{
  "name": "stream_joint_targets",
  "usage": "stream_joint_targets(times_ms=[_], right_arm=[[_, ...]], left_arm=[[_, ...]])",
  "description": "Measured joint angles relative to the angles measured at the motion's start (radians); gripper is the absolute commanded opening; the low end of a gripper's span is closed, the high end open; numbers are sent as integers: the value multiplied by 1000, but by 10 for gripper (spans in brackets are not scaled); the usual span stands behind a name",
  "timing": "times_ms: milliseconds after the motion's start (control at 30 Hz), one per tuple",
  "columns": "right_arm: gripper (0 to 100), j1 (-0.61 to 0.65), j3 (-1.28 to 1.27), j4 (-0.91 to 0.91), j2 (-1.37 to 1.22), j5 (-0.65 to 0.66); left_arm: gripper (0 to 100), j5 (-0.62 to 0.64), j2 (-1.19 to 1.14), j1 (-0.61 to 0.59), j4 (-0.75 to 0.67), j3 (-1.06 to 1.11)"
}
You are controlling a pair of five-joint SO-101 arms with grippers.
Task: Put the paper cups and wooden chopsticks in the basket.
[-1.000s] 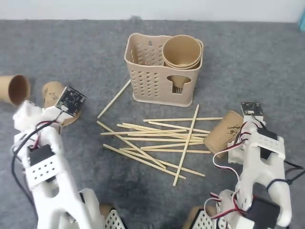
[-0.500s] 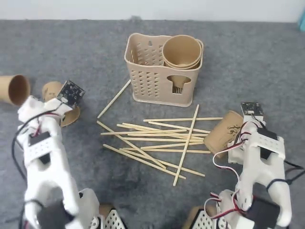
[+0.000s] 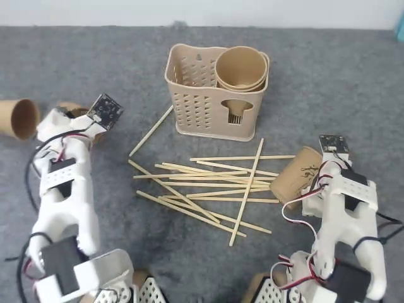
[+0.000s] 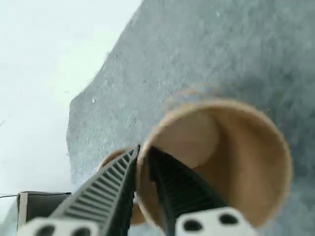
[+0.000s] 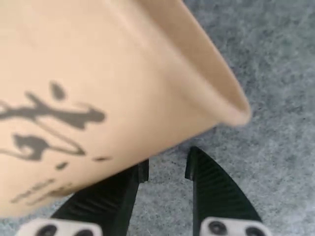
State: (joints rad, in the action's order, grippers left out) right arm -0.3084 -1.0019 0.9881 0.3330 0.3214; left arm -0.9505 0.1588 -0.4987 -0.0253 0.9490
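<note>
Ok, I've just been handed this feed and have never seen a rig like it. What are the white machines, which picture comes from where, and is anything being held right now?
The white machines are two small robot arms side by side, each ending in a two-fingered gripper. The wide picture comes from a fixed camera looking down on the grey mat. The other two come from a camera on each arm's wrist, looking along its fingers.

On the mat stands a beige basket with stacked cups inside, and wooden chopsticks are scattered in front of it.

The left gripper is pinched on the rim of a paper cup, with one finger inside it. A second cup lies on its side at the mat's left edge. The right gripper is open. A printed cup lies on its side just beyond its fingertips, not held.
</note>
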Motion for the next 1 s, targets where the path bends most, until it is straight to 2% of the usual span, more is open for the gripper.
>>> stream_joint_targets(times_ms=[300,400,500,667,767,867,1000], right_arm=[[140,0,0,0,0,0],[140,0,0,0,0,0],[140,0,0,0,0,0],[140,0,0,0,0,0],[140,0,0,0,0,0],[140,0,0,0,0,0],[140,0,0,0,0,0]], left_arm=[[12,316,0,5,-20,-6],[12,430,2,3,25,-41],[12,582,43,3,170,-120],[12,911,98,6,535,-338],[12,1054,100,17,726,-466],[12,1158,101,32,855,-563],[12,1283,101,55,956,-666]])
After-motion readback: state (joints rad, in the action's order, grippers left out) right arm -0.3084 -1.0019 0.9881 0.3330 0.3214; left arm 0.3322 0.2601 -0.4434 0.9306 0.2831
